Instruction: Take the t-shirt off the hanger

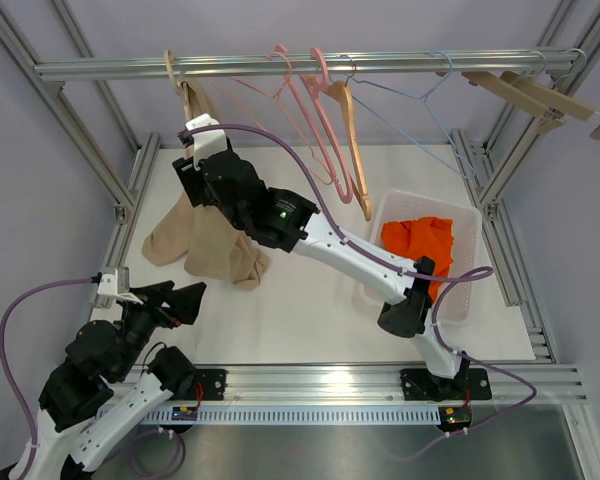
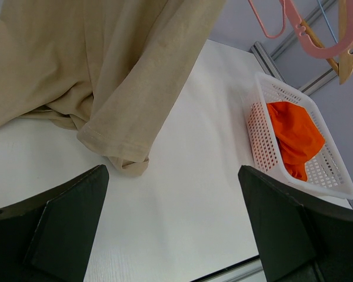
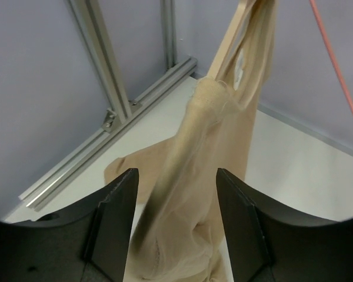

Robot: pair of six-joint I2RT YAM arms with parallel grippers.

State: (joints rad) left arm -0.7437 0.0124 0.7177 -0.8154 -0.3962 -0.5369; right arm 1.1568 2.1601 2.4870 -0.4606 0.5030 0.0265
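From my seat, lilac-grey walls and an aluminium frame box in the white table point(image 1: 310, 300). At far left, my left gripper point(image 2: 173, 229) hovers with its jaws spread wide, holding nothing. The beige t-shirt point(image 1: 205, 245) hangs from its hanger point(image 1: 180, 85) on the rail point(image 1: 300, 65), hem pooled on the table. My right gripper point(image 3: 176, 226) straddles the cloth; I can't tell whether it pinches. Rightward hang pink hangers point(image 1: 320, 110), then a white basket point(image 1: 470, 215) with an orange garment point(image 1: 420, 240).

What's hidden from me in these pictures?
Right wrist view: whether the right gripper pinches the t-shirt; fabric fills the gap.
Top view: the hanger's lower part, behind the right arm.
Left wrist view: the t-shirt's top, cut off by the upper edge.
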